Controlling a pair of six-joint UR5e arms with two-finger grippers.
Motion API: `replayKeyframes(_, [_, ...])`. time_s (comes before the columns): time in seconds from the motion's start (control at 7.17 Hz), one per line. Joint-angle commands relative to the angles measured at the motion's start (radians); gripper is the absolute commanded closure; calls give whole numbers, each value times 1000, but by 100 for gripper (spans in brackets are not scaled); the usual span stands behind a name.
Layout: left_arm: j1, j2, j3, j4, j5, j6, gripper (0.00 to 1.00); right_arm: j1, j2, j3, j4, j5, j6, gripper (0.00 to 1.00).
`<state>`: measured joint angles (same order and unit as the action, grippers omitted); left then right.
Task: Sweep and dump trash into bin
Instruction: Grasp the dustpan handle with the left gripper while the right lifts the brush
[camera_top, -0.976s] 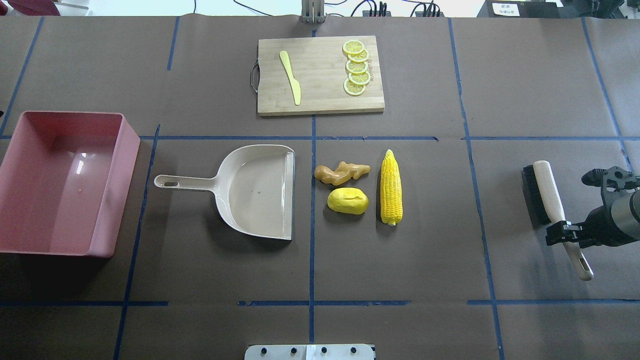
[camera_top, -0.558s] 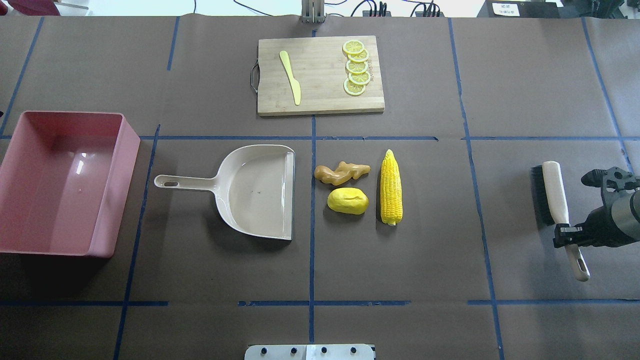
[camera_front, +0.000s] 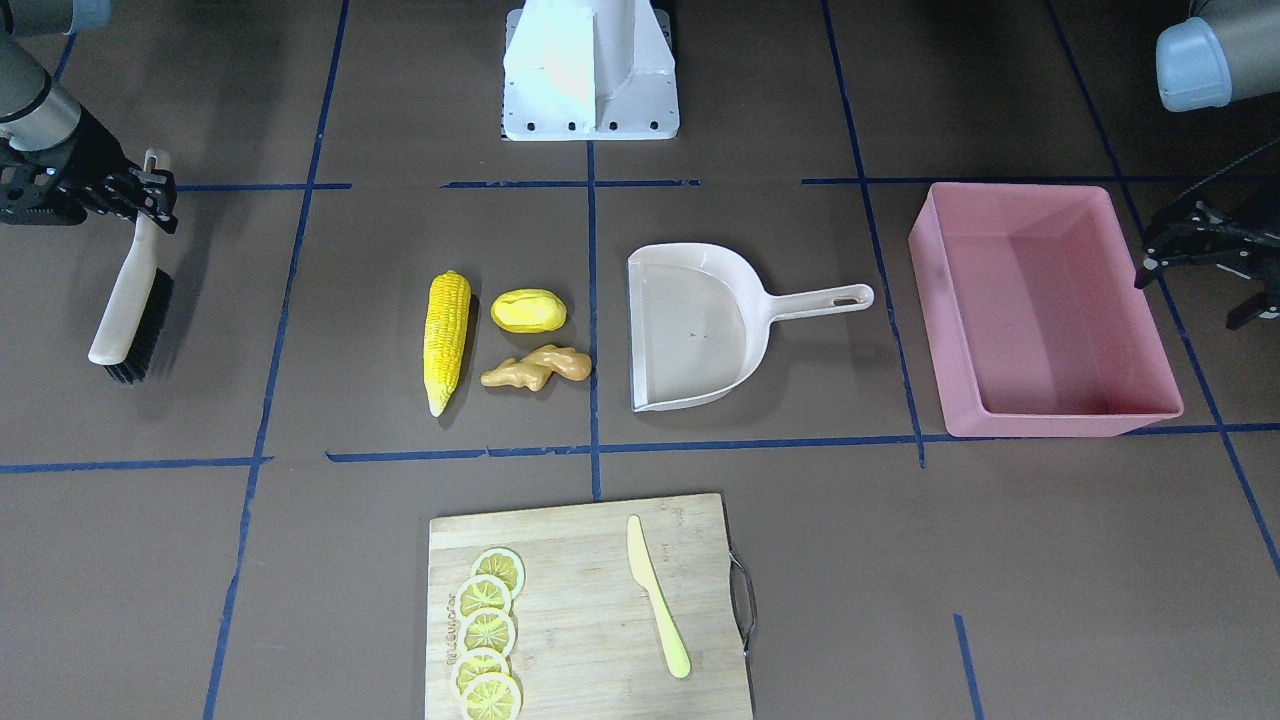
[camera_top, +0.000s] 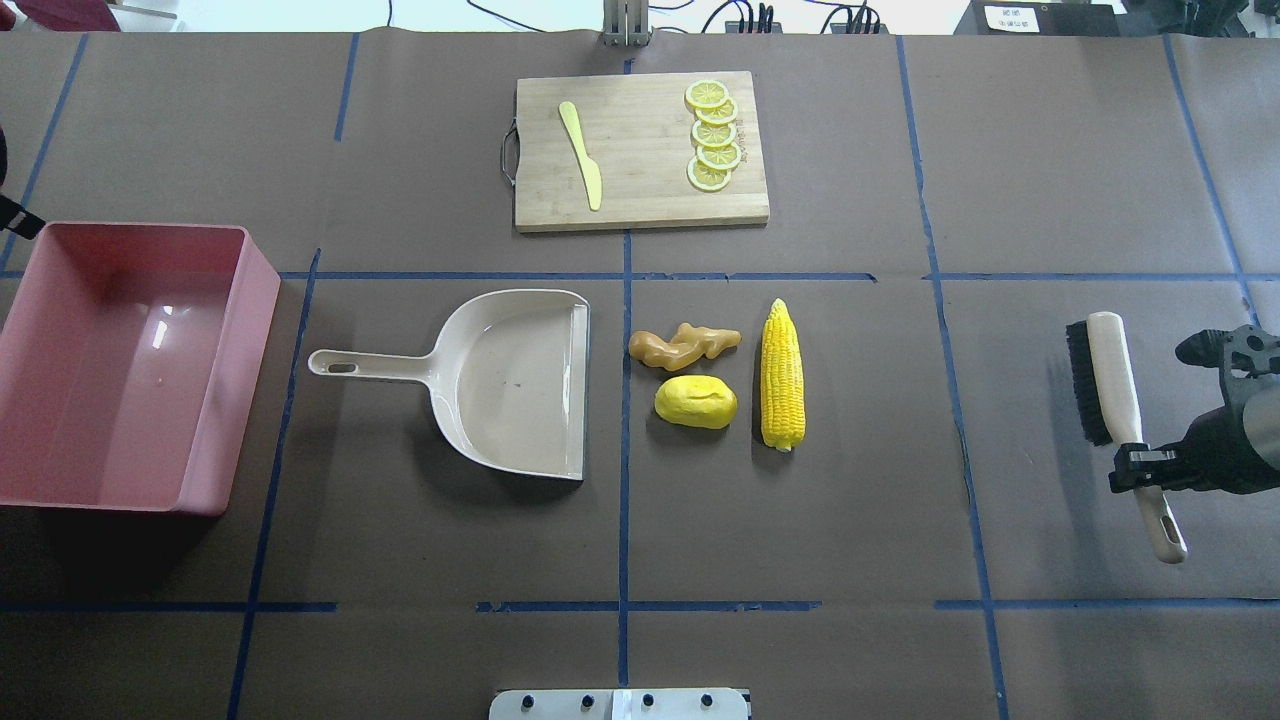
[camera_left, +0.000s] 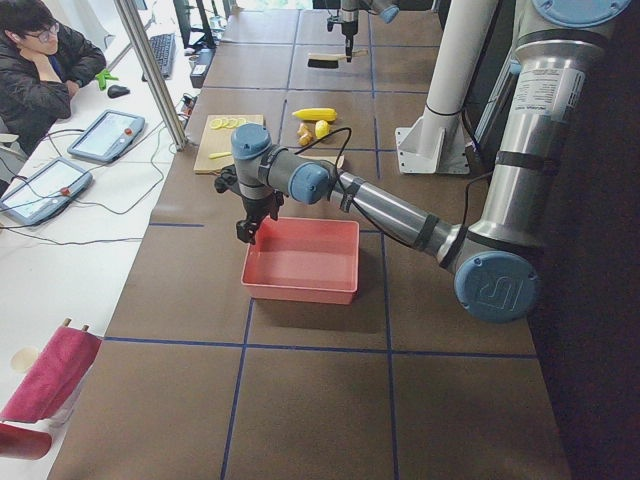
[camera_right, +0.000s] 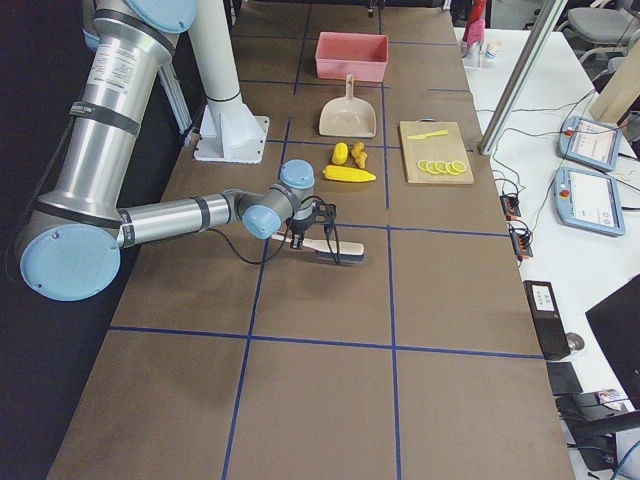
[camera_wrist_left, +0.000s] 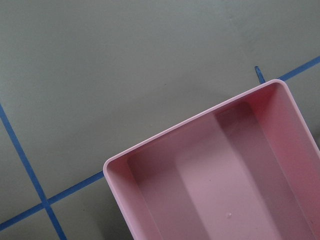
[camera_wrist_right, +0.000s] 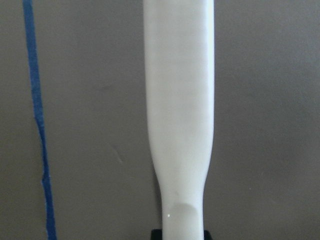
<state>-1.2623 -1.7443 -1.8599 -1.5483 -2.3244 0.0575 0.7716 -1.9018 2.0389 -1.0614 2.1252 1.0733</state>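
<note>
The right gripper (camera_top: 1140, 468) pinches the pale handle of the hand brush (camera_top: 1108, 385) near the table's (camera_top: 800, 520) right end. The grip sits low on the handle, with the black bristles turned toward the middle of the table. We cannot tell whether the bristles touch the table. The left gripper (camera_front: 1190, 290) looks spread and holds nothing. It hovers by the far outer corner of the pink bin (camera_top: 228, 400), which stands at the left end.

The trash lies mid-table: the corn cob (camera_top: 782, 375), then the potato-like lump (camera_top: 696, 402) and ginger root (camera_top: 685, 345) between it and the dustpan (camera_top: 520, 385). The dustpan's open lip faces them, and nothing is in it yet.

We judge the step in hand to be bringing the brush across to the trash. To do it well, we carry it clear of the table and set it down just beyond the cob on its right side. The brush head should lie parallel to the cob, with the bristles pressed flat on the table. One steady stroke toward the lip should then drive all three pieces together. The cob may roll or pivot if we push off-centre. The dustpan is unheld and may slide away, so we want the left gripper on its handle first. We also keep the stroke short of the cutting board (camera_top: 640, 200) at the far edge.
</note>
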Motion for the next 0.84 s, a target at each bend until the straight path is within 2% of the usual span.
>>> replayKeyframes(0.0, [43, -9, -134, 8, 7, 2, 0, 37, 3, 92, -90, 27, 1, 100])
replayKeyframes(0.42, [159, -38, -215, 13, 8, 1, 0, 35, 6, 115, -89, 25, -1, 100])
replayKeyframes(0.56, [244, -72, -219, 11, 14, 4, 0, 37, 6, 130, -91, 25, 1, 100])
replayKeyframes(0.7, [312, -101, -222, 11, 92, 2, 0, 35, 7, 132, -91, 27, -1, 100])
